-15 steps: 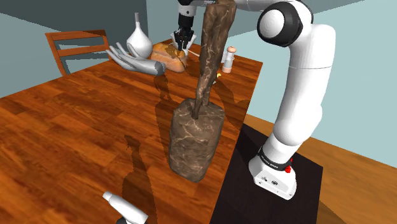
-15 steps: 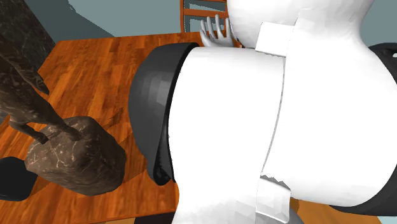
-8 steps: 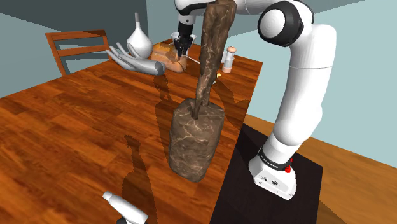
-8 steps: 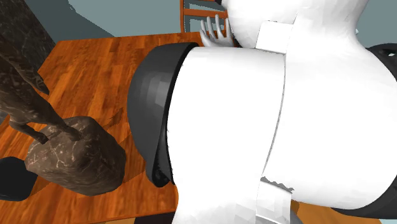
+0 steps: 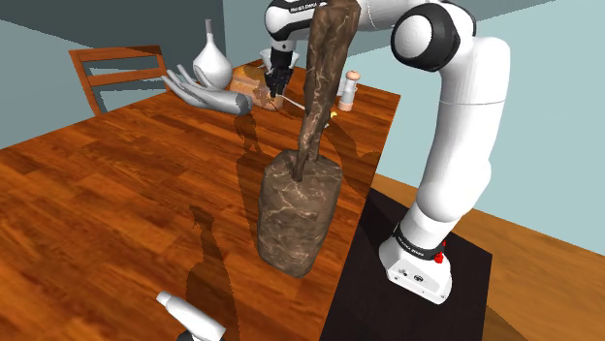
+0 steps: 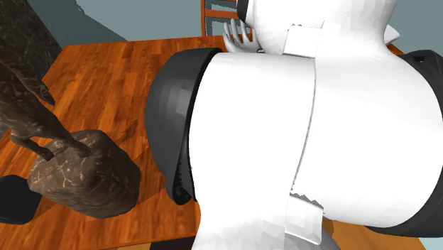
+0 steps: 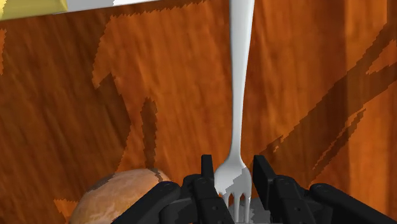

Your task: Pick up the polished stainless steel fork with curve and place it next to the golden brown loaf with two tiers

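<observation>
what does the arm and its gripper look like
The arm is white, built of rounded tube-like links with dark grey bands at the joints. Its base ring is black with white lettering and a small red spot. The gripper is all black, with two blocky, angular fingers.

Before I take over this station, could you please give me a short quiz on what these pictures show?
1. True or false: the tool clasps the fork by its handle end.
2. Which lies closest beside the tool in the wrist view? A) the brown loaf B) a vase C) a chair
3. Fill in: the dark statue stands on a ___ table.
Key: 1 false, it is the tine end; 2 A; 3 wooden.
</observation>
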